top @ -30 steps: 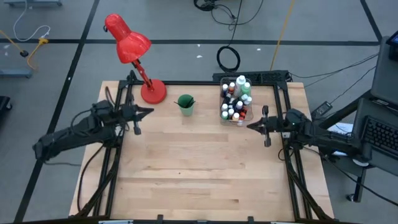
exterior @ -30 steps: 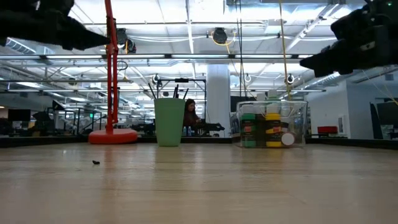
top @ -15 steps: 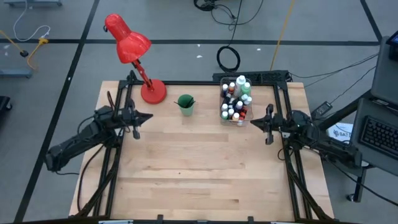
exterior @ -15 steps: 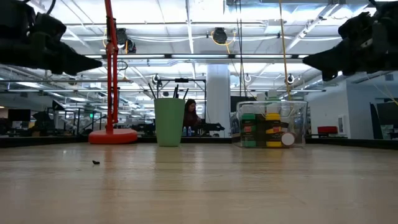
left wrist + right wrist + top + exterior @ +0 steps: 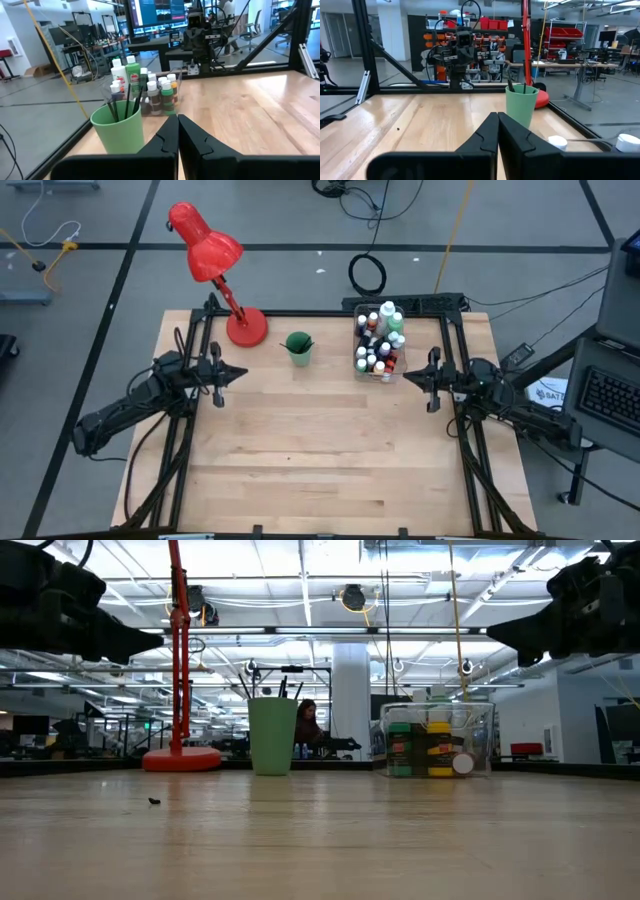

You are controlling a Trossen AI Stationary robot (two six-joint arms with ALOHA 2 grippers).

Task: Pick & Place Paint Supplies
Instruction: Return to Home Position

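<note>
Though well apart over the table [image 5: 320, 450], left pincer [image 5: 242, 370] and right pincer [image 5: 401, 381] both tight-closed, empty

Pretty much the whole lower half of the frame is taken up by the wooden tabletop [image 5: 320, 840], with one tiny dark speck [image 5: 153, 801] spotted at lower left. A red lamp [image 5: 180, 757] is parked left of centre, its stem running straight up out of the top edge. Just right of it a green cup [image 5: 272, 736] is seen, with thin dark brushes [image 5: 282, 690] poking out above the rim. Further right, paint bottles [image 5: 440, 745] are packed inside a clear plastic bin [image 5: 487, 740]. The left gripper [image 5: 150, 640] is hung at upper left and the right gripper [image 5: 497, 637] at upper right, both well above the table. A person [image 5: 305, 725] is glimpsed far behind the cup.
</note>
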